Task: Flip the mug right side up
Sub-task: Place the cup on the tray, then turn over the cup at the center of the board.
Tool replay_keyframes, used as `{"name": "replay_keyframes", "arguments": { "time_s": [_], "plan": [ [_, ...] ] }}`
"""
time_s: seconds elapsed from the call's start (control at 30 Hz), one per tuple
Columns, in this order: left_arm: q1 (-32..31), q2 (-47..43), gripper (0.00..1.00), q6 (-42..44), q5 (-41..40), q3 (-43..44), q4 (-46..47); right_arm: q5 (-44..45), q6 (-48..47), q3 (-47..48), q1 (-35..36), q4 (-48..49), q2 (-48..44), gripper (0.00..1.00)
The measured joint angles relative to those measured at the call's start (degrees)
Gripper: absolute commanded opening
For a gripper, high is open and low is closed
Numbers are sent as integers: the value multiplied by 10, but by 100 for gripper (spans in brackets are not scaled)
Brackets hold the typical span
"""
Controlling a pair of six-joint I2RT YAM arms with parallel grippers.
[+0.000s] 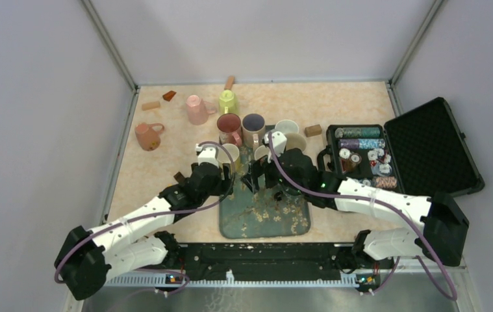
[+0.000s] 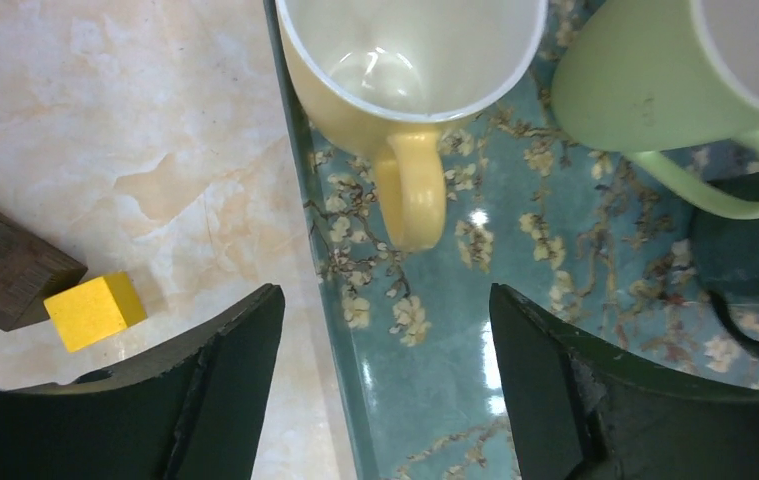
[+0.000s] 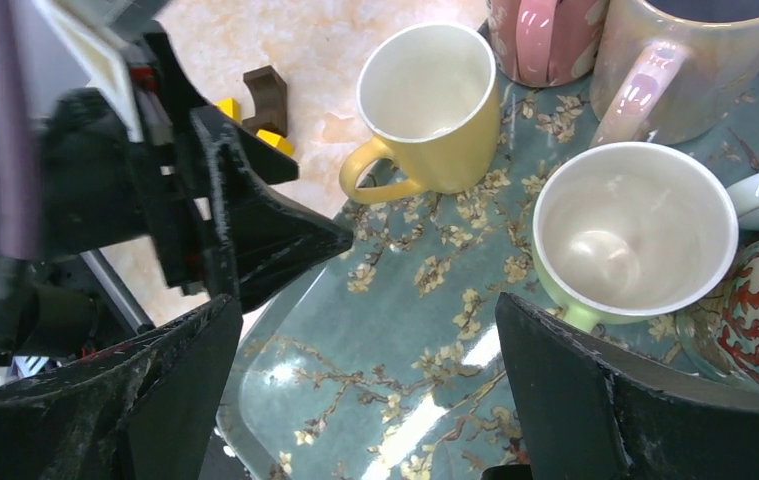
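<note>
A yellow mug [image 2: 410, 60] stands upright, mouth up, at the left edge of the teal flowered tray [image 2: 435, 380], its handle pointing at my left gripper. That left gripper [image 2: 385, 330] is open just short of the handle, with nothing between its fingers. From above, the yellow mug [image 1: 230, 156] sits right ahead of the left gripper [image 1: 232, 174]. My right gripper [image 3: 367, 310] hangs open and empty over the tray [image 3: 375, 380]. It faces the yellow mug [image 3: 425, 100] and an upright light green mug [image 3: 635, 230].
More mugs crowd the tray's far end: pink [image 3: 535, 40], pearly [image 3: 675, 70] and red-patterned [image 3: 755, 310]. Loose mugs [image 1: 196, 109] and wooden blocks lie at the back left. A yellow block [image 2: 95, 310] and brown piece [image 2: 5, 260] sit left of the tray. An open chip case [image 1: 393, 156] stands on the right.
</note>
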Motion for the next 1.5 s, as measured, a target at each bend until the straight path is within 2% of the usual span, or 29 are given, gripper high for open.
{"name": "replay_keyframes", "arguments": {
  "time_s": [0.17, 0.3, 0.4, 0.5, 0.7, 0.9, 1.17, 1.5],
  "plan": [
    [0, -41, 98, -11, 4, 57, -83, -2, -1, 6, -9, -14, -1, 99],
    [3, -66, 98, -12, -9, 130, -134, -5, -2, 11, -18, -20, -4, 99],
    [16, -40, 98, -12, -28, 207, -167, -14, -2, 16, -25, -24, -6, 99],
    [54, 16, 98, -13, -41, 275, -178, -23, -2, 26, -31, -30, -6, 99],
    [189, 148, 98, -27, -23, 348, -185, -43, -2, 38, -32, -42, -6, 99],
    [263, 307, 98, -26, -26, 463, -166, -56, -5, 38, -32, -59, -6, 99],
    [307, 491, 98, -11, -44, 618, -135, -71, -12, 42, -33, -70, -6, 99],
    [306, 643, 98, 64, -114, 783, -128, -90, -22, 75, -35, -85, 4, 99]
  ]
}}
